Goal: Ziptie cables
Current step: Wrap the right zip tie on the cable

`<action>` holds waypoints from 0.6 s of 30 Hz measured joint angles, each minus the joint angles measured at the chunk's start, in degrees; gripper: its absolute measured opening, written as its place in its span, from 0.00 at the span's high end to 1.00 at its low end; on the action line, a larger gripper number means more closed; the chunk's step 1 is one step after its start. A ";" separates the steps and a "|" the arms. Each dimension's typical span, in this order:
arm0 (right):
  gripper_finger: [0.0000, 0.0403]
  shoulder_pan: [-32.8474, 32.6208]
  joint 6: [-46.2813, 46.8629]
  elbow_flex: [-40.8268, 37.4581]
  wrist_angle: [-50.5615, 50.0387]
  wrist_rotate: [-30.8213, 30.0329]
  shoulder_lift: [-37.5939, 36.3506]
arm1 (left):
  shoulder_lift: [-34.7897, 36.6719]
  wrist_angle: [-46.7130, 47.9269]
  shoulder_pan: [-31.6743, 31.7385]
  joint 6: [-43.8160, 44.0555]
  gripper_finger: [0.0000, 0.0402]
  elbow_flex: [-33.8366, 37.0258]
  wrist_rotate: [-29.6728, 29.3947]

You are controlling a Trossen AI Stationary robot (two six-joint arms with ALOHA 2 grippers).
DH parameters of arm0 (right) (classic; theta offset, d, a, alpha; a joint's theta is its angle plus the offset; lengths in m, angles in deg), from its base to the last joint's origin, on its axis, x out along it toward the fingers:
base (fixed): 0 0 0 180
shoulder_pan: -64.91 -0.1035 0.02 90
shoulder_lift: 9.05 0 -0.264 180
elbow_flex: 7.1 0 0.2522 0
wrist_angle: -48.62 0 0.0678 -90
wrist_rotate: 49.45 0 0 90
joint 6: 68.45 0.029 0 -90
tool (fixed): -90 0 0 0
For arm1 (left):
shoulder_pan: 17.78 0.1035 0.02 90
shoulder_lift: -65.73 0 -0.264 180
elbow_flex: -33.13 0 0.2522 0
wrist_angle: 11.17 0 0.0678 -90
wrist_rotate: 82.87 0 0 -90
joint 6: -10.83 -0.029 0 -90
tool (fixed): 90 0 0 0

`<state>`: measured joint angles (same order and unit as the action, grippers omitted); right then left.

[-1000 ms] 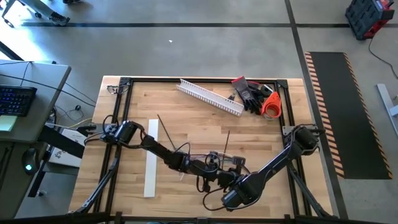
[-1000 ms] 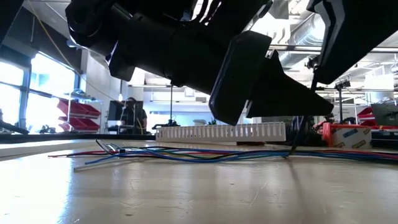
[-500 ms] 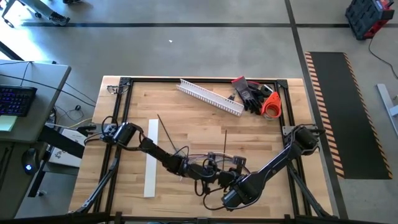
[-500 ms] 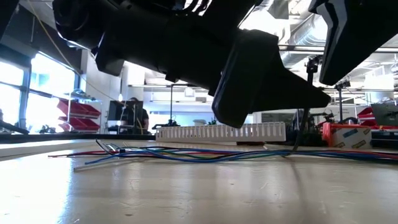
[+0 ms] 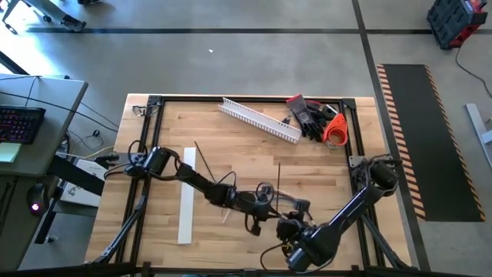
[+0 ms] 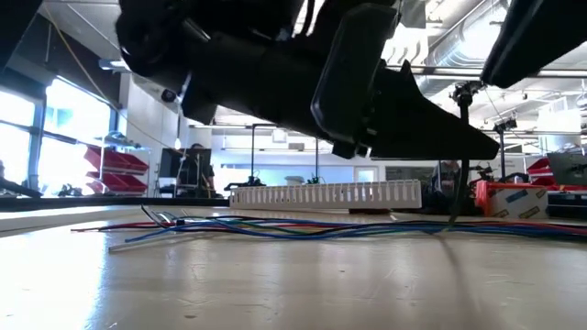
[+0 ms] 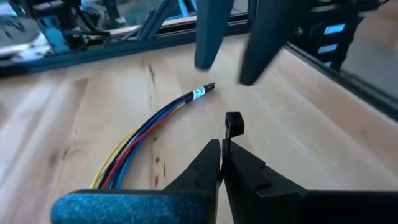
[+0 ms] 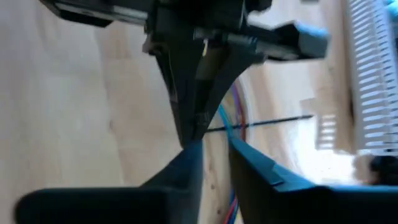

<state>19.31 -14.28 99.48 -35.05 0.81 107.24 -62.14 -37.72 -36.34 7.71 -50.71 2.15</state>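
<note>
- Left wrist view shows the cables [image 7: 146,134], red, blue, yellow and dark wires bundled side by side, lying on the wooden table [image 7: 74,118] just ahead of and beside the left gripper [image 7: 222,163].
- Its two fingers [image 7: 199,171] are pressed together on the thin black zip tie [image 7: 232,124], whose square head stands up just past the fingertips.
- The left arm reaches low from the table's edge toward the middle, nearly flat over the boards in the high view.
- The right gripper [image 8: 211,152] sits close in front of the left one; its fingers [image 8: 261,171] stand slightly apart, with the zip tie's strap and the cables passing just beyond the tips. I cannot tell whether they hold anything.
- Only the low view shows the cables stretched flat across the table, with the white slotted channel [image 6: 326,194] well behind them.
- The high view shows the flat white strip [image 5: 187,196] beside the left arm, and the gloves [image 5: 307,117] at the far corner.
</note>
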 joint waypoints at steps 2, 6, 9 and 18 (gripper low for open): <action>0.75 -0.60 1.44 0.00 -0.71 -2.56 -0.09 | 0.00 -0.45 0.86 1.54 1.00 0.00 2.35; 0.64 -1.07 4.52 -0.04 -2.90 -4.60 -0.17 | 0.00 -1.73 2.01 4.33 1.00 0.00 5.35; 0.62 -1.00 4.99 -3.92 -0.71 -4.76 -1.51 | 0.00 -2.90 2.50 5.56 1.00 0.00 6.74; 0.62 -5.82 10.22 -35.98 34.65 -8.52 -22.54 | 0.00 -2.90 2.48 6.16 1.00 0.00 6.80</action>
<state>13.50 -4.06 63.50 -0.40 -7.70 84.69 -62.14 -40.62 -33.87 13.87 -50.71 8.95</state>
